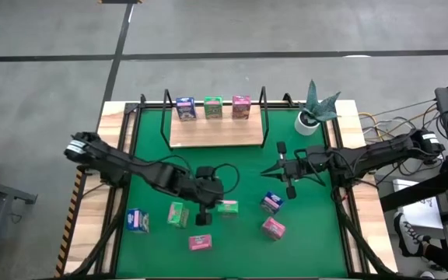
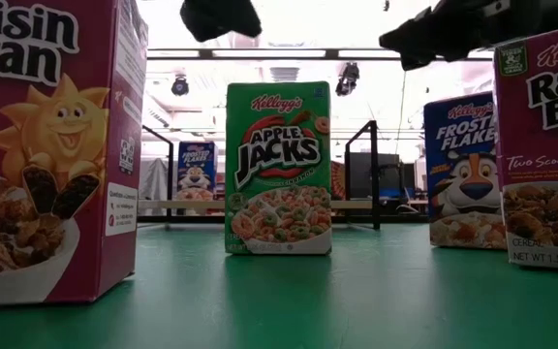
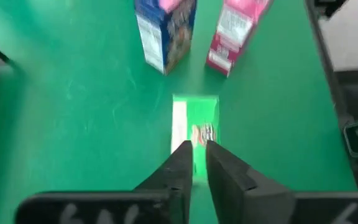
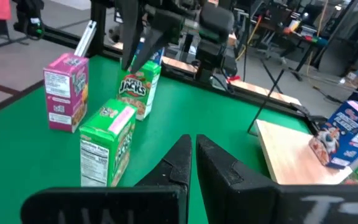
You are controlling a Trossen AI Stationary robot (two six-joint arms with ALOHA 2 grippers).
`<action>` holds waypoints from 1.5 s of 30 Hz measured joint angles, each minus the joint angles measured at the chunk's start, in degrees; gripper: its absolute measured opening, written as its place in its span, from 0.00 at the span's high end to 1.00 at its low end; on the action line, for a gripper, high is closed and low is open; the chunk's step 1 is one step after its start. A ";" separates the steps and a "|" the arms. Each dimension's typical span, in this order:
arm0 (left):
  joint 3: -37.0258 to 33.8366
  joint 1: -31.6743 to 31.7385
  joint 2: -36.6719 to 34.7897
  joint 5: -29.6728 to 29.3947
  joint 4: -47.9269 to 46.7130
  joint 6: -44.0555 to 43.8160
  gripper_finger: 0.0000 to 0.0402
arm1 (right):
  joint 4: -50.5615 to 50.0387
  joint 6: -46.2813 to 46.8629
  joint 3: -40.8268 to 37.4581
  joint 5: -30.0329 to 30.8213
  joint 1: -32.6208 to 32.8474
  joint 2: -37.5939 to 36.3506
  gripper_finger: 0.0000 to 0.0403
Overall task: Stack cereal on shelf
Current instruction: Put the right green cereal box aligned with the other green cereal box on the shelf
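The left tool [image 1: 206, 204] hangs over the front middle of the green mat [image 1: 150, 144], its fingers [image 3: 180, 163] drawn nearly together with only a thin slit between them, gripping nothing. Just ahead of the fingertips a green cereal box [image 1: 227, 207] stands upright on the mat.

The right tool [image 1: 280, 169] hovers above the mat right of centre, in front of the shelf's right corner. Its fingers [image 4: 179, 155] are likewise almost closed and empty.

Cereal count: nine boxes in all.
- On the shelf [image 1: 216, 134], at the back of the table [image 1: 112, 117]: three boxes upright in a row, one blue [image 1: 185, 107], one green [image 1: 213, 107], one pink [image 1: 241, 106].
- On the mat: six boxes. Blue: one at front left [image 1: 137, 221], one right of centre [image 1: 271, 202]. Green: one [image 1: 178, 215] just left of the left tool, plus the one ahead of its fingertips. Pink: one at the front [image 1: 200, 243], one at front right [image 1: 274, 228].

A small potted plant [image 1: 314, 107] stands at the back right corner, on the mat.
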 joint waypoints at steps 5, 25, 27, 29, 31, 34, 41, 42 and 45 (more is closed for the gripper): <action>3.70 0.00 4.22 0.49 -1.95 -0.06 0.74 | 0.03 -0.23 -0.18 -0.02 0.11 0.41 0.97; 1.58 0.33 10.01 0.54 -0.62 -1.84 0.29 | 0.10 0.63 -0.31 -0.07 0.14 0.37 0.97; 0.49 0.35 10.11 0.58 0.97 -1.86 0.30 | 0.10 0.63 -0.31 -0.07 0.14 0.37 0.97; -0.12 0.35 10.13 0.58 1.91 -1.88 0.31 | 0.10 0.66 -0.31 -0.07 0.14 0.37 0.97; -0.17 0.35 10.13 0.58 2.02 -2.03 0.34 | 0.10 0.66 -0.33 -0.07 0.14 0.37 0.97; -0.08 0.35 10.13 0.58 2.08 -2.03 0.38 | 0.10 0.66 -0.33 -0.04 0.14 0.37 0.97; -0.08 0.35 10.13 0.58 1.80 -2.05 0.50 | 0.07 1.08 -0.33 -0.02 0.14 0.37 0.97; -0.08 0.35 10.13 0.58 1.80 -2.05 0.51 | -0.05 1.08 -0.33 -0.02 0.14 0.37 0.97; -0.08 0.35 10.12 0.58 1.79 -2.05 0.56 | -0.19 1.09 -0.35 -0.02 0.14 0.39 0.97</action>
